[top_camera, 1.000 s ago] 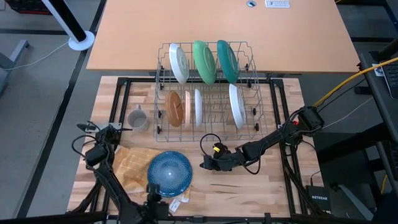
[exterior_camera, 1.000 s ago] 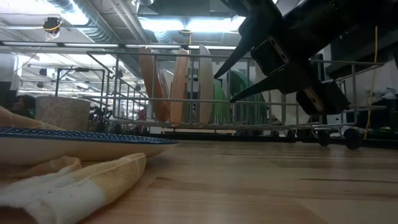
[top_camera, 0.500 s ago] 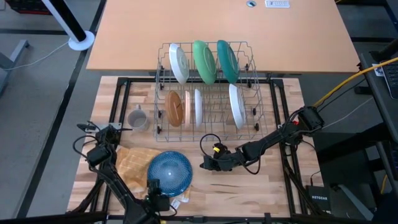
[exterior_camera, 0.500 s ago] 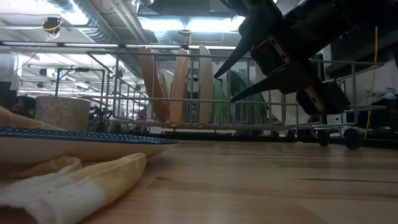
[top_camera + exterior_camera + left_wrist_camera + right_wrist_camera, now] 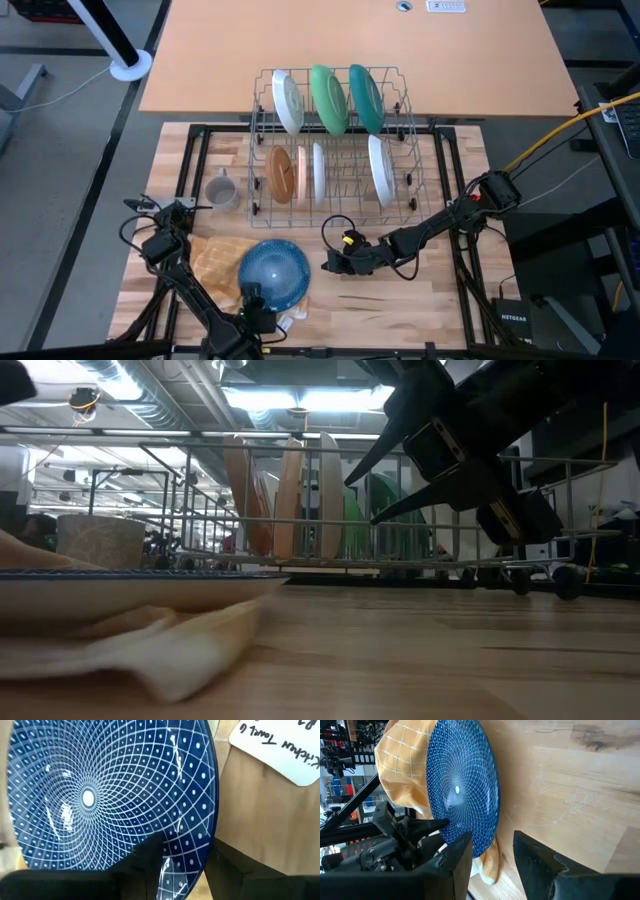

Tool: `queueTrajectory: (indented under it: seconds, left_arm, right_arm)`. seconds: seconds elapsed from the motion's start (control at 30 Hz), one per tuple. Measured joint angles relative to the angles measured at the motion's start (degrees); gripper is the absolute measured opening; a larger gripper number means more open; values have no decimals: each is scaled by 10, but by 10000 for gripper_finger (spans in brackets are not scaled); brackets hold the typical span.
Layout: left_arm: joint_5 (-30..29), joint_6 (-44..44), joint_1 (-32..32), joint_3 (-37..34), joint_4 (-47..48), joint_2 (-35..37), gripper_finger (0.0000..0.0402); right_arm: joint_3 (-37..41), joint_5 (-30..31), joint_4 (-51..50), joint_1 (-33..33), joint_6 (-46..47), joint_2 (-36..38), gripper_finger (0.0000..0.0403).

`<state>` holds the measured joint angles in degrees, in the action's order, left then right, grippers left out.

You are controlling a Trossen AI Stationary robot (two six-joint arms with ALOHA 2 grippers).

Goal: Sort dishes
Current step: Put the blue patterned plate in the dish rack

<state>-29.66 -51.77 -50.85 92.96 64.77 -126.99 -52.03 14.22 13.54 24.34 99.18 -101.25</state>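
Left gripper (image 5: 256, 305) open around the near rim of the blue plate (image 5: 273, 276); right gripper (image 5: 332, 261) waited beside it.

The blue plate lay face up near the front of the surface (image 5: 420, 300), partly on the yellow checked cloth (image 5: 215, 262), and from table height it read as a thin, almost level line. In the left wrist view one dark finger sat on top of the plate's rim, and the other showed just past it. The right gripper hung just right of the plate with its fingers spread apart and nothing between them. Behind, the grey wire rack (image 5: 335, 150) held the other dishes on edge: white, green and teal in the far row, brown, peach and white nearer. The grey mug (image 5: 221, 189) stood left of the rack. A white tag beside the plate was cut off but read 'Kitchen Towel'.
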Motion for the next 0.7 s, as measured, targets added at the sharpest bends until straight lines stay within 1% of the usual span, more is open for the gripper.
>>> queueTrajectory:
  seconds: [0.07, 0.13, 0.23, 0.33, 0.5, 0.7]
  left_arm:
    - [-13, -1, 3, -1, 0, -1, 120]
    - [-19, -2, 6, -1, 0, -1, 107]
    - [-22, -2, 7, -1, 0, -2, 71]
    - [-38, 10, 6, 2, 13, -2, 33]
    - [-53, 26, 7, 23, 21, -3, 26]
    - [-88, 23, 7, 79, 74, -2, 7]
  right_arm:
    - [0, 0, 0, 0, 0, 0, 147]
    - [0, -1, 0, 0, 0, 0, 147]
    - [0, -16, 1, 0, 0, 0, 147]
    - [0, -25, 1, 0, -2, 0, 147]
    - [0, -38, 1, 1, -6, 0, 147]
    - [0, -40, 2, 1, -7, 0, 147]
